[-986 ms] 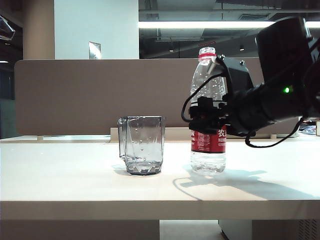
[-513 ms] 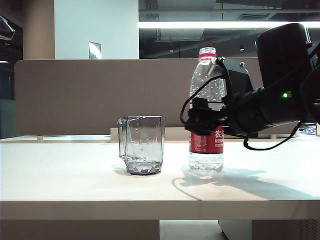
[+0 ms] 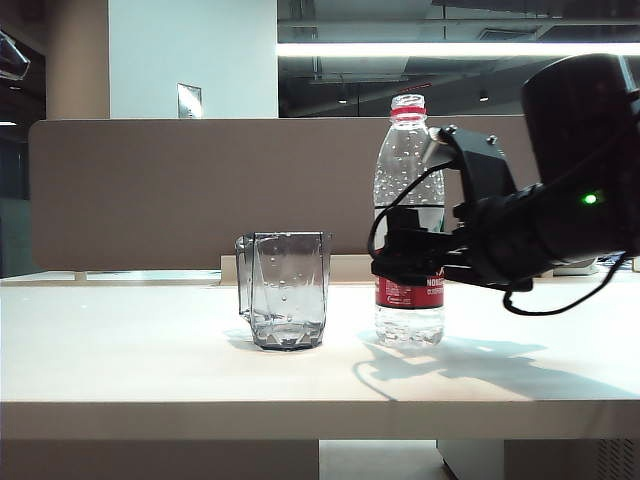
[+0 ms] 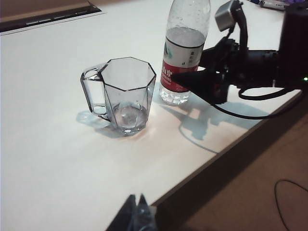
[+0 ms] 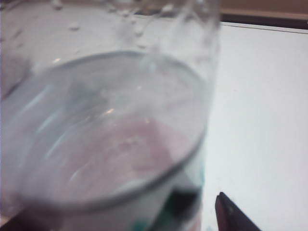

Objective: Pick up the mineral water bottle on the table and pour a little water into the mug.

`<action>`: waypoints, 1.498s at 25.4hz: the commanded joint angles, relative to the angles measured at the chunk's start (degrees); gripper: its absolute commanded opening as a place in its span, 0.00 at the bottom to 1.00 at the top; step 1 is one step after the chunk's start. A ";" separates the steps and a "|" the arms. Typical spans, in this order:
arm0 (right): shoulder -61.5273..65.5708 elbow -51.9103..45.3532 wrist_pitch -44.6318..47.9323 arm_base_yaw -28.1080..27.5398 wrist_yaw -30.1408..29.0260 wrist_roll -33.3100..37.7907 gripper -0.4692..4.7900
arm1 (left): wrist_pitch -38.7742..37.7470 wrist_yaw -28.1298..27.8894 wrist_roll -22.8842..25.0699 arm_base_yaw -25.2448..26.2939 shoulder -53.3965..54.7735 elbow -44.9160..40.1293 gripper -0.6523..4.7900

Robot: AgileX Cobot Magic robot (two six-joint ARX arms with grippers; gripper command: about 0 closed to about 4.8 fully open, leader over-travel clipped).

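Observation:
The mineral water bottle [image 3: 408,180] stands upright on the white table [image 3: 120,360], with water [image 3: 410,322] filling its lower half. My right gripper [image 3: 392,264] is open around its red label; in the right wrist view the bottle [image 5: 110,134] fills the picture and one dark finger [image 5: 228,214] stands clear of its wall. To the bottle's left sits the smoky-grey faceted mug [image 3: 288,290], with droplets on its walls. The left wrist view shows the mug [image 4: 127,91], bottle [image 4: 185,33] and right arm from afar. My left gripper [image 4: 137,204] hangs shut over the table's near edge.
A tan partition [image 3: 150,190] runs behind the table. The thick front edge [image 3: 300,420] faces the exterior camera. Beyond the table edge lies brown floor with a dark cable [image 4: 288,192]. Small items [image 4: 274,4] lie at the table's far corner.
The right gripper's jaws have spread apart from the bottle and the hand has sunk a little. The bottle has shifted slightly left and stands free. The mug has not moved.

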 commanded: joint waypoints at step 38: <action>-67.56 -29.40 -48.61 -3.85 3.65 1.09 0.08 | 0.57 0.17 0.22 -0.07 -0.04 0.07 0.11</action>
